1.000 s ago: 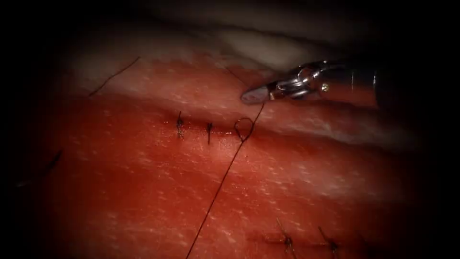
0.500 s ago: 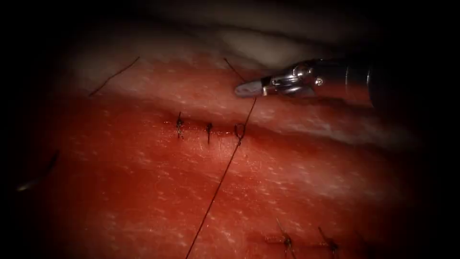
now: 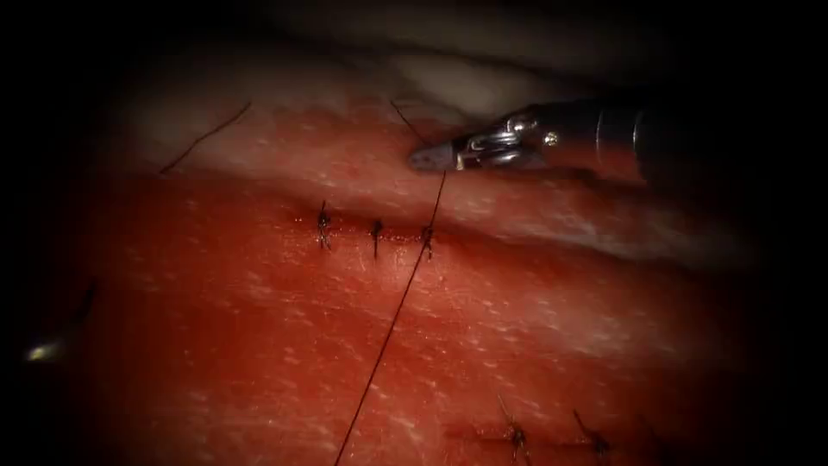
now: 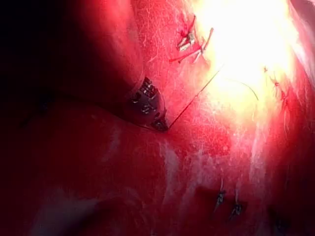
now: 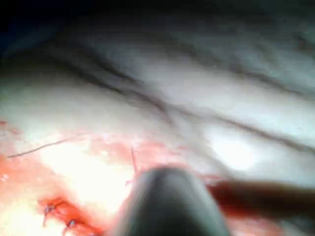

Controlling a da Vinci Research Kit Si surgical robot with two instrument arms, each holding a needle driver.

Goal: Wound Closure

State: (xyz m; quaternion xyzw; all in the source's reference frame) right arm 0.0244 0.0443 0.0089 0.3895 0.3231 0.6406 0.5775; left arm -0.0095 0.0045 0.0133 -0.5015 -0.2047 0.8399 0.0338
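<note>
1. Three knots sit along the cut in the tissue; the rightmost knot was an open loop a second ago and is now drawn down small.
2. My right fingers, pressed together, pinch the thread just far of that knot, having moved left and farther off.
3. Thread runs taut from these fingers near-left through the knot, its long axis slanting toward the near edge.
4. My left fingers, seen in the left wrist view, pinch the other end of the thread.
5. Needle: cannot locate it.
6. Right arm is nearer the knot; the two pulls oppose along the thread's line.
</note>
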